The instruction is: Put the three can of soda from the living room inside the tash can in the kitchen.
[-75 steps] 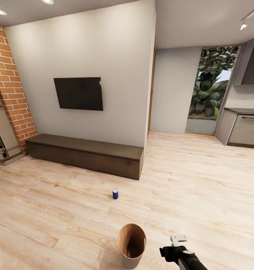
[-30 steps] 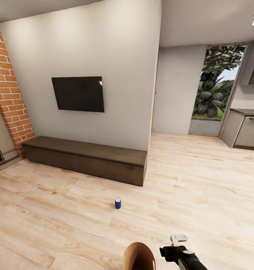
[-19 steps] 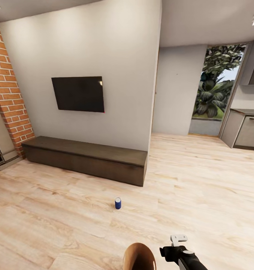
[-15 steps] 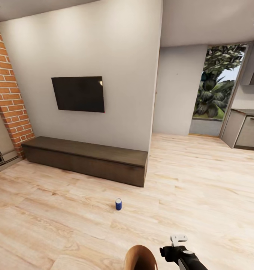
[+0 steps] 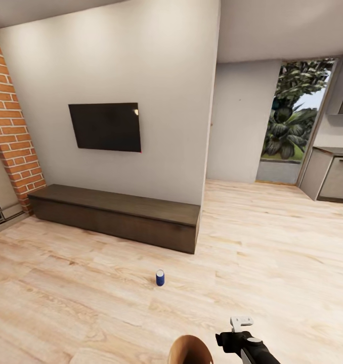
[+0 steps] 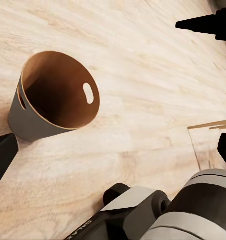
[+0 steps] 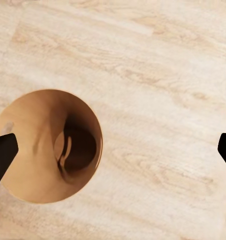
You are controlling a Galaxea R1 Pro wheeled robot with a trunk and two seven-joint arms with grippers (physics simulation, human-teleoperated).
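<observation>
**One blue can in sight, bin standing in the living room**

As far as these pictures show, the job is unfinished. One dark blue soda can (image 5: 160, 277) stands upright on the light wood floor (image 5: 272, 242), well ahead of the right gripper (image 5: 241, 322) and off to its left, in front of the long low dark cabinet (image 5: 116, 216). It is untouched, and nothing is held in either gripper.

The copper-toned trash can (image 7: 45, 145) stands on the floor just beside and to the left of the right gripper, which looks straight down into it. The visible part of its inside looks dark and empty, though the deepest part is shadowed, so I cannot rule out something lying low there. My judgement is that at least this blue can has yet to go in.

The right gripper's jaws are spread wide, its two dark fingertips (image 7: 3, 152) at opposite edges of its wrist view with bare floor and bin between them. The left gripper (image 6: 113, 150) is likewise spread apart, with the bin (image 6: 55, 95) lying near one fingertip.

Count: one blue can, one trash can, one black wall television (image 5: 104, 127), one brick fireplace column (image 5: 12, 121), two grippers.
</observation>
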